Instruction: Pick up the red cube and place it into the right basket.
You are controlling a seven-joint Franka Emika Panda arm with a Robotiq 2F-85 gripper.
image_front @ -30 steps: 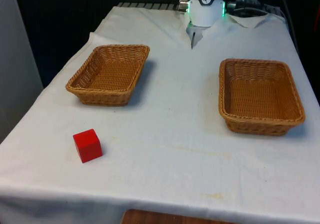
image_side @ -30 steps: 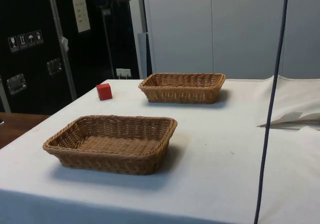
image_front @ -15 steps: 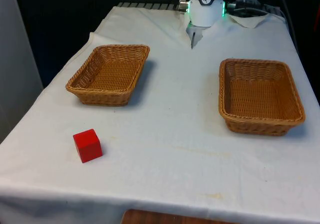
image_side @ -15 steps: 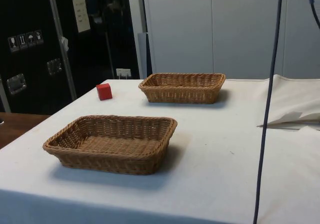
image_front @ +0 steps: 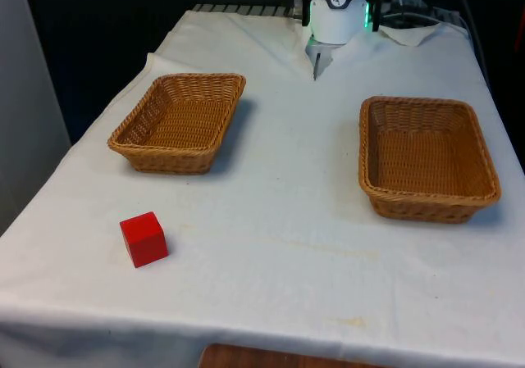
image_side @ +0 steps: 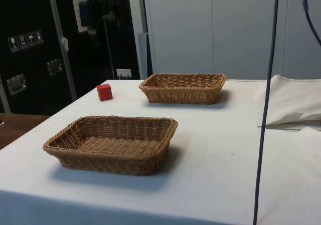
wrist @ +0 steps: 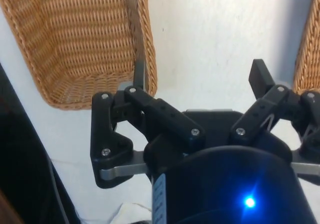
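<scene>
no text can be read; the paper sheet (image_side: 81,13) and stickers (image_side: 24,39) on the dark cabinet are illegible.

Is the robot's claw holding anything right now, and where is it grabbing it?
Nothing is held. The claw is open with only white cloth between its fingers, and the red cube sits on the table, untouched.

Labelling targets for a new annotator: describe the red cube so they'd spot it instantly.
On the white cloth over the table, look at the near corner on the front view's left, in front of the rectangular wicker basket. The small solid red cube sits there alone, the only red, non-woven item.
</scene>
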